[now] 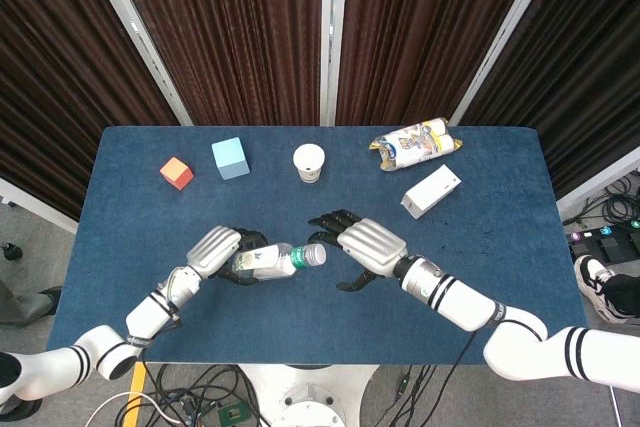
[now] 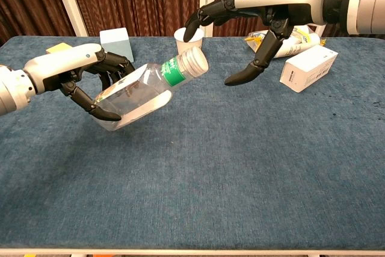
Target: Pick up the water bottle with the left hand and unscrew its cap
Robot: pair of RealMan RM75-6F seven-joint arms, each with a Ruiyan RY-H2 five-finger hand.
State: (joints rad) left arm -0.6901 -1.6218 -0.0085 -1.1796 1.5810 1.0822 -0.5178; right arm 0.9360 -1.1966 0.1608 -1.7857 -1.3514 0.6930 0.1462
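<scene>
Bottle (image 2: 141, 87) tilted in left hand (image 2: 78, 76), cap (image 2: 195, 60) up-right toward right hand (image 2: 252, 25)

Orange cube (image 1: 176, 173), light-blue cube (image 1: 230, 158), paper cup (image 1: 309, 163), snack packet (image 1: 415, 143), white carton (image 1: 431, 192), blue table (image 1: 500, 277)

You have a clear, glossy plastic water bottle (image 2: 135, 91) with a green printed label band and a ribbed white plastic cap (image 2: 195, 60). The left robot hand (image 2: 78, 76) holding it has a smooth, glossy white shell and black fingers with a dull sheen; the right robot hand (image 2: 264, 16) looks the same. Beneath the bottle, your surface (image 2: 240, 167) is matt blue cloth with a rough, carpet-like nap. Beyond the bottle stands a matt white paper cup (image 2: 187, 39).
</scene>
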